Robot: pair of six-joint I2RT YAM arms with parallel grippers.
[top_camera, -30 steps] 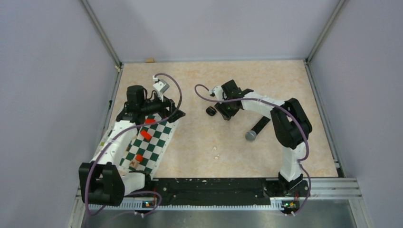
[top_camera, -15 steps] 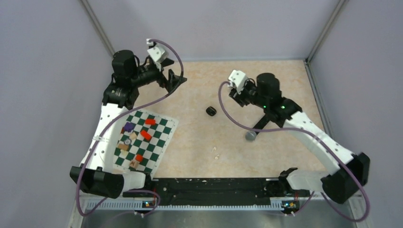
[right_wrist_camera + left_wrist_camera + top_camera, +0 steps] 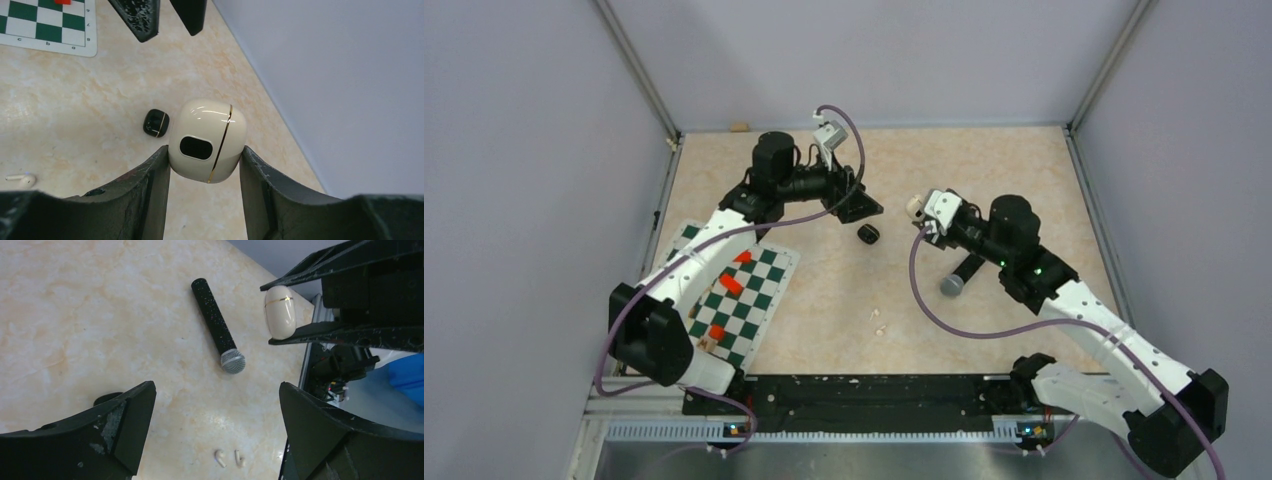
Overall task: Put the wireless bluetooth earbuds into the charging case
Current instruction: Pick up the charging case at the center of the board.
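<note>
Above the worktop (image 3: 1024, 170), right claw (image 3: 204, 152) clamped on cream charging case (image 3: 207, 140); left claw (image 3: 216, 390) wide open, empty; white earbuds (image 3: 220, 458) close together, toward the near edge.

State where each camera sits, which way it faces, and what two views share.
Top: fixed above and behind, looking down on the table; the left arm and right arm show whole.
Left wrist: on the left arm, facing down toward the microphone and white earbuds; the open left gripper frames the bottom.
Right wrist: on the right arm, facing down toward the black case; the right gripper clamps the cream case.
Shared: both wrist views show the cream case.
</note>
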